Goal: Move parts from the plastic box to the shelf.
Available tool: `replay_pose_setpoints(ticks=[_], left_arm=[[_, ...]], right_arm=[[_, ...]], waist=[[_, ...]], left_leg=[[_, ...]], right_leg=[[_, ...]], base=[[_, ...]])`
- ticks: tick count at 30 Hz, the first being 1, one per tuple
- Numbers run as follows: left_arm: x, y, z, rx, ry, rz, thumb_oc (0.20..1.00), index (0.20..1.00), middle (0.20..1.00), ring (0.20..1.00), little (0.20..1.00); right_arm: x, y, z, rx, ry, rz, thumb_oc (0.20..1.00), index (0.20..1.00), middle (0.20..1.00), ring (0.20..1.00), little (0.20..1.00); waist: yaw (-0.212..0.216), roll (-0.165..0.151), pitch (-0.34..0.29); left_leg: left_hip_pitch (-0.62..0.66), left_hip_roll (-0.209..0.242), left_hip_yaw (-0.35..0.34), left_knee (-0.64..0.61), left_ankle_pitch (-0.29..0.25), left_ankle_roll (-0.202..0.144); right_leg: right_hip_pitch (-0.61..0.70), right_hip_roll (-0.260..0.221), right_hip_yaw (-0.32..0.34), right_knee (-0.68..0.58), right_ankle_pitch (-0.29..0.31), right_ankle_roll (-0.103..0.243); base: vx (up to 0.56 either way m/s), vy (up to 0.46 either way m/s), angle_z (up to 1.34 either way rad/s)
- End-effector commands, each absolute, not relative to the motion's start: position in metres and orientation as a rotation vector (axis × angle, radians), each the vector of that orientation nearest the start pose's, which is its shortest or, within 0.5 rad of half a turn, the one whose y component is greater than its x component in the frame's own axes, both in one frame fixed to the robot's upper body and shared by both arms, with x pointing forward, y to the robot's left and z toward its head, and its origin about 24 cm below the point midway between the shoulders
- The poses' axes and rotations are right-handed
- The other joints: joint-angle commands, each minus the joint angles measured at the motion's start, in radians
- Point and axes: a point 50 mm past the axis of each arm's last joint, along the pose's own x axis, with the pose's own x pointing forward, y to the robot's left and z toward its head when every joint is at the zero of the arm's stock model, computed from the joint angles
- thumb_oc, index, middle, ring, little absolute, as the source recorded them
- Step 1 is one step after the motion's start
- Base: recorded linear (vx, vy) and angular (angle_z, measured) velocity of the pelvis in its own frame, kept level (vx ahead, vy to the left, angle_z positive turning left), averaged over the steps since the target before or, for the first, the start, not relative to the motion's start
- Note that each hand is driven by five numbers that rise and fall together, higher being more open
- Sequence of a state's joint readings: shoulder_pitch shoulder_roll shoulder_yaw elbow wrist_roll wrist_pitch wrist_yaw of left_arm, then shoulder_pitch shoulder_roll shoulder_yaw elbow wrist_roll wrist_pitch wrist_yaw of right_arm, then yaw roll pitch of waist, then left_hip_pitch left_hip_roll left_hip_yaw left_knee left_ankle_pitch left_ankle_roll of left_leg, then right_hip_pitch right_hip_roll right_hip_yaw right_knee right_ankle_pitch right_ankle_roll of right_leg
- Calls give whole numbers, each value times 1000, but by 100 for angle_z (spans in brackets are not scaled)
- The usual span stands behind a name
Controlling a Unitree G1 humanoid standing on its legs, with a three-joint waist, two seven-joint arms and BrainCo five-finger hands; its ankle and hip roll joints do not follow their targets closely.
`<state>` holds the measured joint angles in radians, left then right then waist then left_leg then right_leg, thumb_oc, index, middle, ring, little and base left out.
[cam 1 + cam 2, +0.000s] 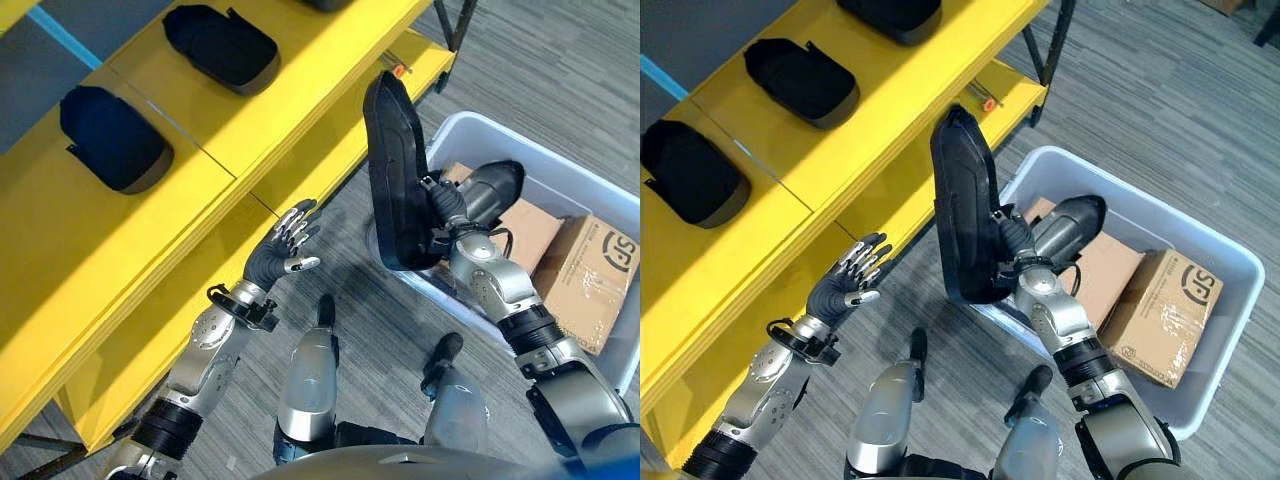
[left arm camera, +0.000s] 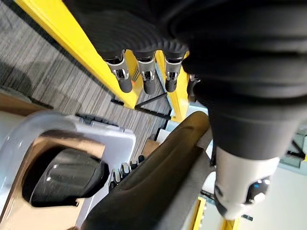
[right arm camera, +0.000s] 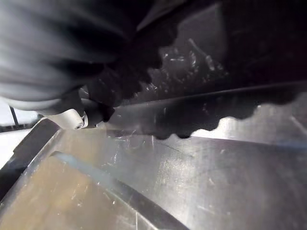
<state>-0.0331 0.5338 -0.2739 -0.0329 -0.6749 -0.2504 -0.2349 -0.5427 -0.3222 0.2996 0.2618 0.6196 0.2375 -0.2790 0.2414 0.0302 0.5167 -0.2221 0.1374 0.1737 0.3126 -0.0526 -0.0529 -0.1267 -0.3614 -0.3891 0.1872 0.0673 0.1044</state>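
My right hand (image 1: 452, 212) is shut on a long black part (image 1: 396, 175), holding it upright over the near left corner of the pale plastic box (image 1: 560, 175). The same black part (image 1: 965, 205) stands between the box and the yellow shelf (image 1: 250, 120). My left hand (image 1: 280, 250) hangs open beside the shelf's edge, fingers straight, a short way left of the part and apart from it. Its fingers (image 2: 144, 76) reach toward the yellow frame. In the right wrist view the part's dark surface (image 3: 192, 158) lies close against the hand.
Two black parts (image 1: 112, 138) (image 1: 222, 45) lie on the shelf's top level, and a third (image 1: 895, 15) further along. Cardboard boxes (image 1: 585, 270) (image 1: 1095, 270) sit inside the plastic box. A lower shelf level (image 1: 400, 70) runs under the top. Grey carpet (image 1: 540, 60) surrounds everything.
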Motion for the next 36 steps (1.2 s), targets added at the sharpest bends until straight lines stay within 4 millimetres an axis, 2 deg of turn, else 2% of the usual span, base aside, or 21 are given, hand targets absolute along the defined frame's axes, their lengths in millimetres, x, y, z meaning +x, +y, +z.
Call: replay_pose_setpoints(ticks=[1,3,4,7,9,10,11,12,13,14,15,17,19,23,25,28,29,32,33,34,36], left_arm=[[242,166,100,-110,-304,-534,1000,1000,1000,1000,1000],[243,164,98,-103,-296,-552,1000,1000,1000,1000,1000],[242,162,95,-107,-282,-563,1000,1000,1000,1000,1000],[242,159,95,-91,-276,-573,1000,1000,1000,1000,1000],[244,159,92,-83,-261,-571,1000,1000,1000,1000,1000],[244,160,89,-80,-248,-566,1000,1000,1000,1000,1000],[244,160,87,-80,-240,-562,1000,1000,1000,1000,1000],[242,162,83,-86,-227,-558,1000,1000,1000,1000,1000],[238,163,73,-94,-190,-556,1000,1000,1000,1000,1000],[236,163,70,-97,-179,-559,1000,1000,1000,1000,1000],[230,160,59,-104,-138,-574,1000,1000,1000,1000,1000],[225,156,52,-99,-104,-595,1000,1000,1000,1000,1000],[225,155,48,-124,-93,-589,1000,1000,1000,1000,1000],[227,151,52,-132,-114,-601,1000,1000,1000,1000,1000],[229,149,54,-122,-125,-611,1000,1000,1000,1000,1000],[230,145,54,-104,-122,-633,1000,1000,1000,1000,1000],[230,144,54,-103,-122,-636,1000,1000,1000,1000,1000],[226,145,55,-117,-134,-627,1000,1000,1000,1000,1000],[225,146,55,-129,-132,-624,1000,1000,1000,1000,1000],[222,147,54,-151,-130,-625,1000,1000,1000,1000,1000],[219,149,52,-160,-130,-626,1000,1000,1000,1000,1000]], right_arm=[[342,-124,127,222,15,144,200,200,200,200,200],[342,-120,125,240,20,135,200,200,200,200,200],[342,-115,123,255,24,146,200,200,200,200,200],[343,-107,126,260,21,171,200,200,200,200,200],[342,-105,125,266,26,189,200,200,200,200,200],[340,-104,122,264,28,198,200,200,200,200,200],[338,-103,120,263,36,208,200,200,200,200,200],[335,-102,116,263,47,217,200,200,200,200,200],[328,-102,108,252,61,228,200,200,200,200,200],[327,-102,106,250,65,229,200,200,200,200,200],[324,-106,101,252,75,240,200,200,200,200,200],[322,-111,96,263,88,242,200,200,200,200,200],[323,-115,97,267,83,242,200,200,200,200,200],[324,-116,105,262,55,255,200,200,200,200,200],[324,-115,109,267,33,267,200,200,200,200,200],[320,-120,109,290,20,263,200,200,200,200,200],[320,-122,110,291,20,267,200,200,200,200,200],[327,-121,120,275,13,285,200,200,200,200,200],[328,-122,122,271,14,285,200,200,200,200,200],[329,-123,124,263,15,291,200,200,200,200,200],[327,-122,125,252,18,294,200,200,200,200,200]], waist=[[15,10,-40],[27,5,-46],[46,1,-53],[55,0,-60],[42,4,-65],[34,6,-74],[30,7,-79],[23,7,-86],[13,5,-103],[10,3,-107],[-14,-13,-125],[-33,-23,-149],[-40,-25,-162],[-57,-17,-159],[-76,-8,-147],[-120,-4,-127],[-127,-5,-118],[-132,-3,-112],[-133,-1,-118],[-134,5,-131],[-137,9,-145]], left_leg=[[55,11,72,-59,36,24],[55,-10,70,-56,23,37],[67,-28,80,-67,16,50],[77,-43,93,-85,10,67],[74,-53,76,-95,11,77],[84,-61,73,-115,21,77],[89,-64,71,-126,27,75],[97,-78,58,-147,36,71],[111,-109,32,-181,53,63],[113,-118,22,-189,57,62],[106,-155,-32,-203,65,61],[96,-171,-74,-203,64,62],[94,-173,-79,-213,66,59],[79,-175,-82,-230,70,55],[74,-175,-45,-224,64,53],[67,-118,103,-145,40,33],[53,-84,120,-86,22,23],[51,5,100,-14,15,-3],[61,32,86,-27,32,-13],[82,81,67,-70,77,-33],[100,137,48,-122,137,-56]], right_leg=[[83,-34,-57,94,-67,44],[108,-47,-68,62,-38,51],[113,-69,-100,59,-4,49],[92,-73,-114,102,1,47],[72,-7,-86,148,-57,29],[71,54,-80,156,-99,14],[73,78,-80,153,-114,8],[73,134,-63,138,-133,-2],[83,222,-23,105,-153,-31],[85,244,-7,93,-154,-37],[94,330,79,28,-150,-62],[91,345,127,-27,-129,-64],[89,345,131,-73,-109,-61],[68,340,144,-125,-78,-51],[56,336,133,-124,-75,-47],[50,309,83,-97,-81,-54],[51,296,68,-77,-93,-61],[21,261,63,-24,-112,-81],[12,254,67,-14,-118,-83],[1,239,71,-5,-125,-81],[-13,220,75,10,-132,-78]], base=[[-110,197,19],[-92,201,20],[-66,155,16],[-79,136,-11],[-37,76,-22],[0,0,0],[33,29,17],[92,8,10],[107,-5,16],[156,-70,49],[118,-137,65],[69,-158,55],[-51,-101,36],[-170,-111,8],[-143,-114,18],[-95,-98,50],[-116,-55,50],[-143,96,33],[-102,294,10],[-75,280,17],[-67,322,22]])
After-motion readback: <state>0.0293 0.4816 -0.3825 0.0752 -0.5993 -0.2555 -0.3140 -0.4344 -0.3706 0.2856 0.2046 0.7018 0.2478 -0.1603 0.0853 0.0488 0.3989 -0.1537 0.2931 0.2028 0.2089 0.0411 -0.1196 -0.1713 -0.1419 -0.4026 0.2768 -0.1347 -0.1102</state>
